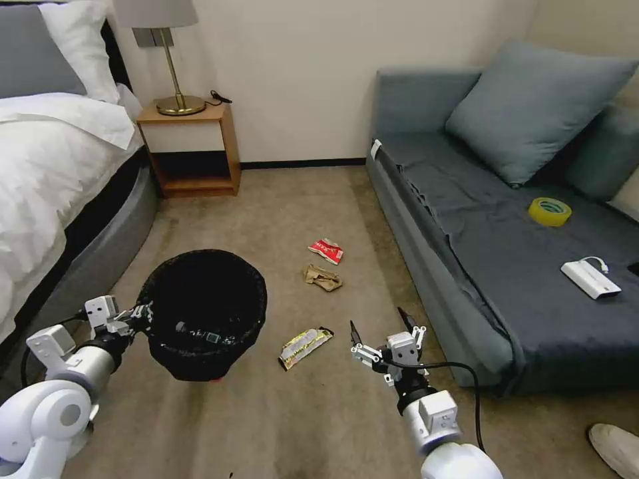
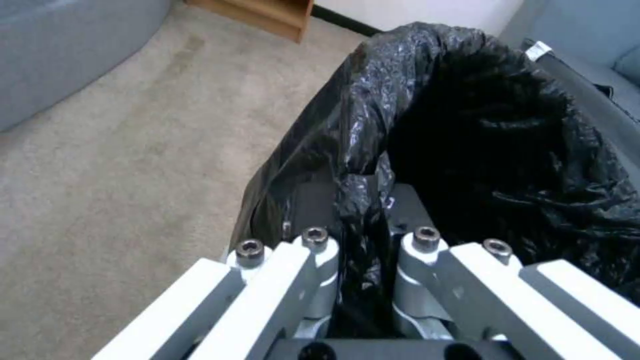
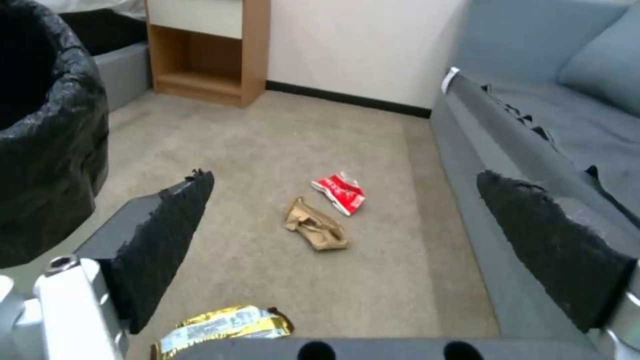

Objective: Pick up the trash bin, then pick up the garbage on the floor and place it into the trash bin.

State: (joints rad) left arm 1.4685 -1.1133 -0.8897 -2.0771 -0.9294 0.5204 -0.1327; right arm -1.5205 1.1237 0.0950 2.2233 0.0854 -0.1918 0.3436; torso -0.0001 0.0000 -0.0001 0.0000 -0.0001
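The trash bin (image 1: 203,313), lined with a crinkly black bag, is at the lower left of the head view. My left gripper (image 1: 142,314) is shut on its left rim; the left wrist view shows the bag (image 2: 467,140) pinched between the fingers (image 2: 310,202). Garbage lies on the floor (image 1: 279,213): a gold-and-white wrapper (image 1: 305,346) (image 3: 223,325), crumpled brown paper (image 1: 323,277) (image 3: 313,225) and a red-and-white packet (image 1: 326,250) (image 3: 339,192). My right gripper (image 1: 381,327) (image 3: 345,176) hovers open just right of the wrapper, holding nothing.
A grey sofa (image 1: 466,266) runs along the right, with a yellow tape roll (image 1: 550,211) and a white power bank (image 1: 590,279) on its seat. The bed (image 1: 60,173) is on the left and a nightstand (image 1: 193,150) with a lamp at the back. A shoe (image 1: 616,447) shows at the bottom right.
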